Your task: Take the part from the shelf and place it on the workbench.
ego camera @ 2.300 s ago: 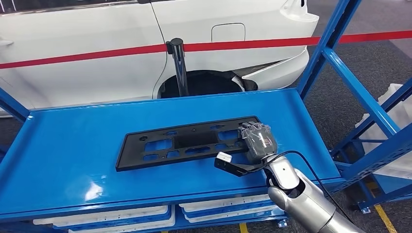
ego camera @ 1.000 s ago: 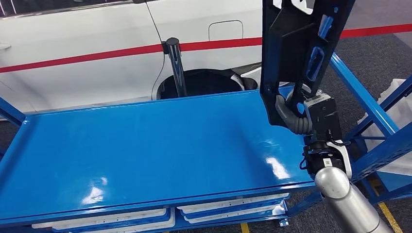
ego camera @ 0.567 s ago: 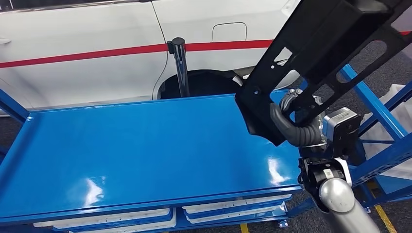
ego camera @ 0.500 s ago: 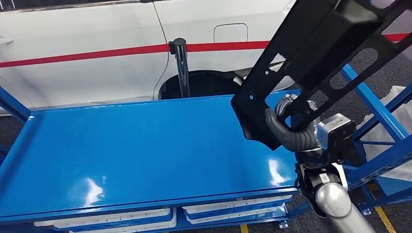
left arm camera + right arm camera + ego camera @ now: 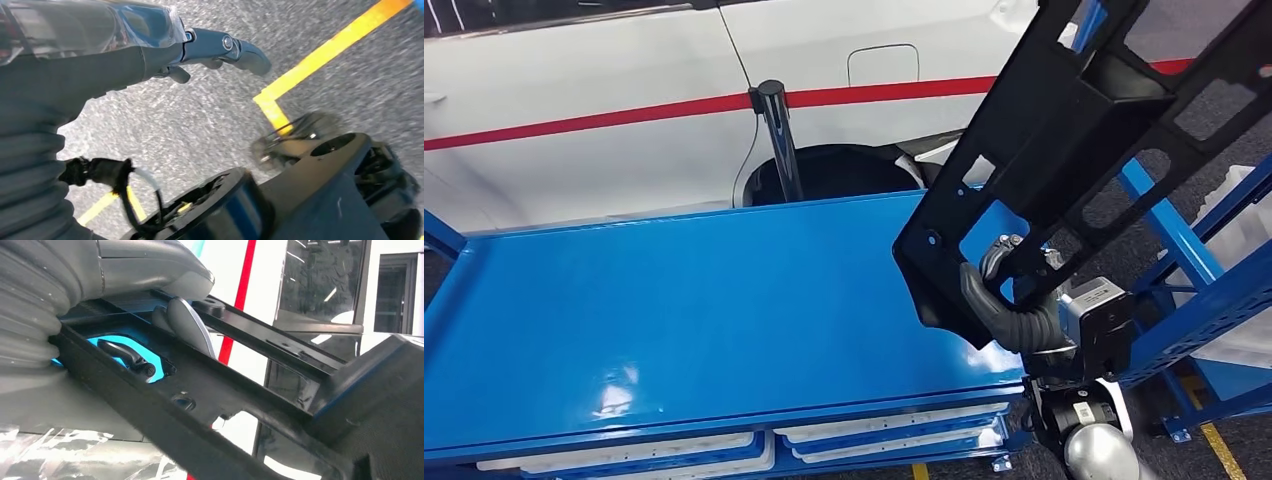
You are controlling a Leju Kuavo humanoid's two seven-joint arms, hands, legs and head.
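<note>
Part: the black part is off the shelf, held up in the air above the shelf's right end, tilted steeply so its long side runs up and away from the shelf.
My right hand: my right hand grips the part's lower end; in the right wrist view my fingers hook through one of its cut-outs, which I judge keeps the long frame from slipping while it hangs tilted.
My left hand: my left hand hangs over the floor, fingers out straight and holding nothing.
Shelf: blue and glossy, with a white car behind it.
Next: carry it to the workbench.
</note>
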